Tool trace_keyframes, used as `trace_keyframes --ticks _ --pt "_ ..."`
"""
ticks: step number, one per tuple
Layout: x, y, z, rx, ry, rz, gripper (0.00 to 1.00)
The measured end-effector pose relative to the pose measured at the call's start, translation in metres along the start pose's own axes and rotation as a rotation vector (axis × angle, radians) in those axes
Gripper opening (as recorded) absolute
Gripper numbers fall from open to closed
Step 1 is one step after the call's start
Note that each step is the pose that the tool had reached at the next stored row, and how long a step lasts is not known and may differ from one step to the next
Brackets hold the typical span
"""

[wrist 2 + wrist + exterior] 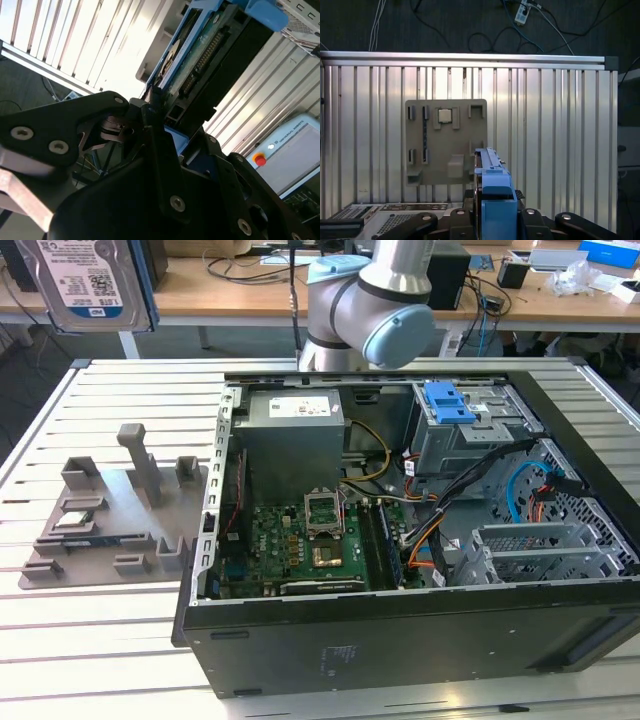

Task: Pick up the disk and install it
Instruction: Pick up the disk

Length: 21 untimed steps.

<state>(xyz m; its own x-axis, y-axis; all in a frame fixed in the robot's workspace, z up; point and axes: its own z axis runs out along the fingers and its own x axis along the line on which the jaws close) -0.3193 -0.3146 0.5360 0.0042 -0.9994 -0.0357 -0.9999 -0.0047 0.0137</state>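
held aloft with the gripper (154,107) pinching the hard drive (199,55) at one thin edge, could pivot or slip, then jam against the drive cage (445,445).

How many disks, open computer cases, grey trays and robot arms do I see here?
Disk: 1
Open case: 1
Grey tray: 1
Robot arm: 1
Total: 4

Bright, even light; strong glare washes out the slatted table (107,50) in the second wrist view.
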Motion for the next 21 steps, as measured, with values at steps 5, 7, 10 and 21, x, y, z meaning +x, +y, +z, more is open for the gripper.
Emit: trace_keyframes --ticks 5,7,10,21 --pt "0.0 -0.0285 -0.0003 0.0 0.0 0.0 0.37" --pt "-0.0001 -0.0456 -0.0006 -0.0001 0.0 0.0 0.37" --pt "0.0002 -0.055 -0.0006 -0.0003 0.0 0.0 0.37" --pt "0.0137 -0.0934 0.0007 -0.0025 0.0 0.0 0.37"
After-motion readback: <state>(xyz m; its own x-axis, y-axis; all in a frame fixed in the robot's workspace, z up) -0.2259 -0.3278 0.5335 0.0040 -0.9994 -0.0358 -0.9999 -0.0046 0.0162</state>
